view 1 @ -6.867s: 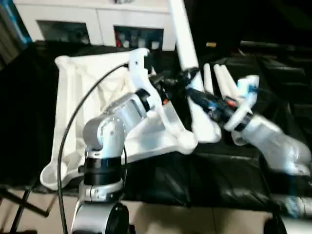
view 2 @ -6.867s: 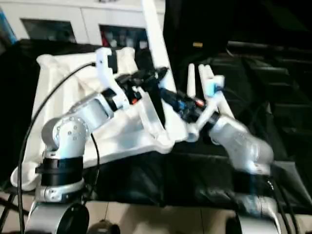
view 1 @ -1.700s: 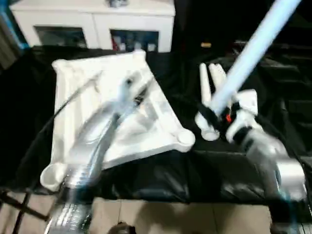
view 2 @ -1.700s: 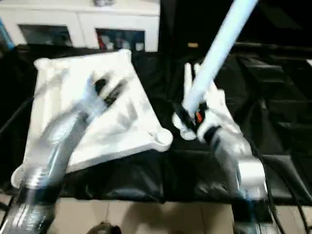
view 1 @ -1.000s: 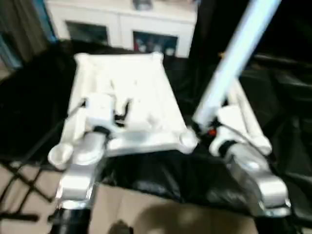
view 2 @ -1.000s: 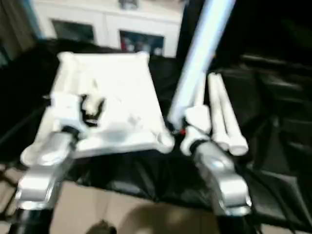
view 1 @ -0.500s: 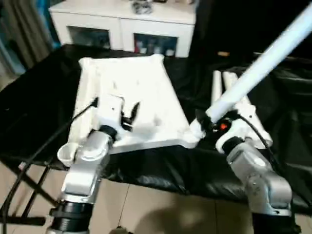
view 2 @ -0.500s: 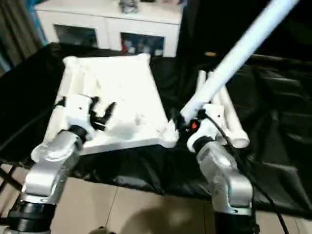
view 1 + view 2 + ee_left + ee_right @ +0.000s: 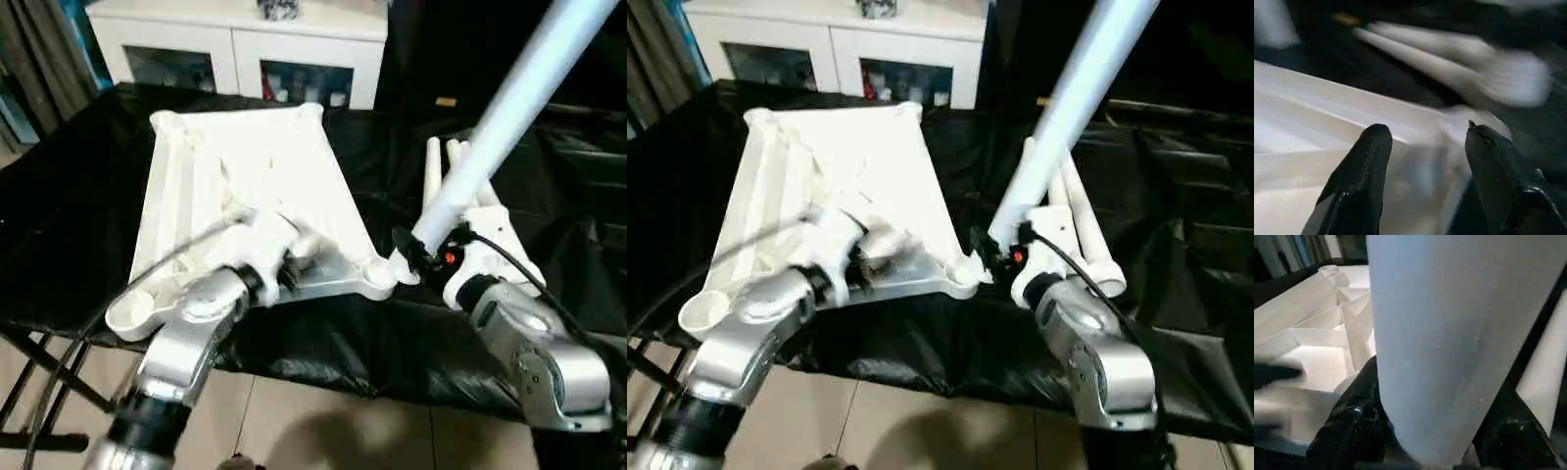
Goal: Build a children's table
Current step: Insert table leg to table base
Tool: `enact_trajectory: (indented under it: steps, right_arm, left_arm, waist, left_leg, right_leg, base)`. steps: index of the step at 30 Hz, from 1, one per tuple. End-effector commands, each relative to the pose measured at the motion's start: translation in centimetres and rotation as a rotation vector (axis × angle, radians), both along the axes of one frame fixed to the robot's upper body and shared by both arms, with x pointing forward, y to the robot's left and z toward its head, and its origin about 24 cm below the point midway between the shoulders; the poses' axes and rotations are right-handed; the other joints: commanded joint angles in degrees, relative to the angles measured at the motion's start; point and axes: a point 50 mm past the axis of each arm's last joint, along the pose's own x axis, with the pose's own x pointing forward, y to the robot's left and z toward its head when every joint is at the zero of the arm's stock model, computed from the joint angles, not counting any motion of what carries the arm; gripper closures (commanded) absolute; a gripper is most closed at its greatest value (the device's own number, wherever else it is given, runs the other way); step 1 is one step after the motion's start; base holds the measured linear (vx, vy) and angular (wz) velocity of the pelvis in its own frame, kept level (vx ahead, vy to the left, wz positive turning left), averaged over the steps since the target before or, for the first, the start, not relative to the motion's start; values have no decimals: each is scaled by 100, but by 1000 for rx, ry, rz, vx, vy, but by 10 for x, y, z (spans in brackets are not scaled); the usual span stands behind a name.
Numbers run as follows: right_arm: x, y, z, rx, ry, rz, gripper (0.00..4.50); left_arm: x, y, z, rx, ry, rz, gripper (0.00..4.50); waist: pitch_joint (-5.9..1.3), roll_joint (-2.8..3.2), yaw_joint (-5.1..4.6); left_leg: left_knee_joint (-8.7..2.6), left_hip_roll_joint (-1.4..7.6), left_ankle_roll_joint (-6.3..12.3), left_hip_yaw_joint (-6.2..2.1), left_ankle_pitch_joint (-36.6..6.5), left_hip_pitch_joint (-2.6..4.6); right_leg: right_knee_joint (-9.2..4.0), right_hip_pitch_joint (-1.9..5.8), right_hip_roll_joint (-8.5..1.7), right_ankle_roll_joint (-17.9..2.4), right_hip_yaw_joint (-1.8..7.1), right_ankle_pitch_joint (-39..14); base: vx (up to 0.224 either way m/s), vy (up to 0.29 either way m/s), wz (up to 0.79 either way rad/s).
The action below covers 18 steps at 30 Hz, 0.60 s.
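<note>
The white tabletop point(image 9: 245, 176) lies underside up on the black-covered table, ribs showing and round sockets at its corners. My right gripper point(image 9: 416, 250) is shut on a long white leg point(image 9: 509, 98) that slants up to the far right. The leg's lower end is just beside the near-right corner socket point(image 9: 377, 269). In the right wrist view the leg point(image 9: 1449, 333) sits between the black fingers point(image 9: 1352, 426). My left gripper point(image 9: 289, 262) hovers open over the tabletop's near edge, left of that socket. Its fingers point(image 9: 1359, 186) stand apart above the white plastic.
Other loose white legs point(image 9: 460, 181) lie side by side on the black cloth right of the tabletop. A white cabinet point(image 9: 245, 39) with glass-fronted compartments stands behind the table. Tiled floor point(image 9: 323, 431) shows past the table's near edge.
My left gripper has moved down toward the tabletop's near edge. The held leg now stands steeper, its lower end still by that socket. The camera shifted slightly.
</note>
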Motion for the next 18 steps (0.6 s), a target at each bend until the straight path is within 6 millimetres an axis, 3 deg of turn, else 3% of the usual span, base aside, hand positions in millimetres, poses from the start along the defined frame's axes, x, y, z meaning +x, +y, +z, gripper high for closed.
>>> enact_trajectory:
  steps: [1, 2, 4, 5, 7, 8, 9, 10, 18]
  right_arm:
    - [2, -3, 10, 13, -60, 5, 258]
    - [3, -4, 12, 45, -72, 15, 258]
    - [4, -8, 12, 48, -63, 17, 258]
    - [4, -8, 12, 48, -61, 18, 259]
    - [5, -12, 11, 57, -43, 11, 259]
    - [5, -12, 11, 57, -43, 11, 259]
    - [5, -12, 10, 57, -36, 15, 259]
    - [5, -12, 10, 55, -35, 19, 259]
    - [3, -13, 2, 32, -3, 43, 259]
  left_arm:
    - [0, -3, -1, 12, 25, -91, 175]
    - [4, -1, -2, 47, 47, -128, 175]
    - [12, 2, -4, 103, 54, -151, 175]
    - [15, 3, -4, 118, 50, -158, 202]
    - [22, 4, -6, 140, 63, -173, 209]
    - [23, 4, -6, 140, 64, -173, 209]
    - [24, 5, -6, 151, 76, -180, 215]
    - [25, 6, -6, 158, 79, -185, 230]
    - [30, 9, -12, 191, 163, -265, 299]
  waist:
    - [-439, -76, -12]
    - [-415, -17, 1]
    - [-418, -10, -1]
    - [-398, -31, -2]
    - [-393, -37, -2]
    - [-396, 2, -12]
    - [-393, -12, -15]
    - [-397, 18, -13]
    - [-399, 22, -1]
  left_leg:
    - [-368, 226, 126, -46, -95, 56]
    - [-365, 216, 225, -25, -182, 71]
    - [-368, 225, 237, -22, -291, 85]
    - [-385, 230, 202, -18, -458, 92]
    - [-398, 238, 132, -15, -601, 104]
    - [-401, 251, 62, -17, -665, 113]
    - [-409, 260, 41, -28, -682, 105]
    - [-406, 249, 16, -18, -718, 113]
    - [-412, 263, -24, -19, -854, 125]
  right_leg:
    - [-293, 313, -344, -956, 275, 353]
    - [-313, 284, -348, -1035, 282, 346]
    - [-319, 288, -348, -1084, 283, 251]
    - [-359, 291, -347, -1078, 284, 3]
    - [-387, 295, -359, -1061, 290, -284]
    - [-386, 286, -359, -1078, 293, -327]
    - [-376, 297, -366, -1091, 291, -323]
    - [-391, 287, -357, -1099, 293, -343]
    - [-405, 284, -375, -1196, 304, -465]
  base:
    - [0, 0, 0]
    - [0, 0, 0]
    - [0, 0, 0]
    - [0, 0, 0]
    - [0, 0, 0]
    - [0, 0, 0]
    - [0, 0, 0]
    - [0, 0, 0]
    - [0, 0, 0]
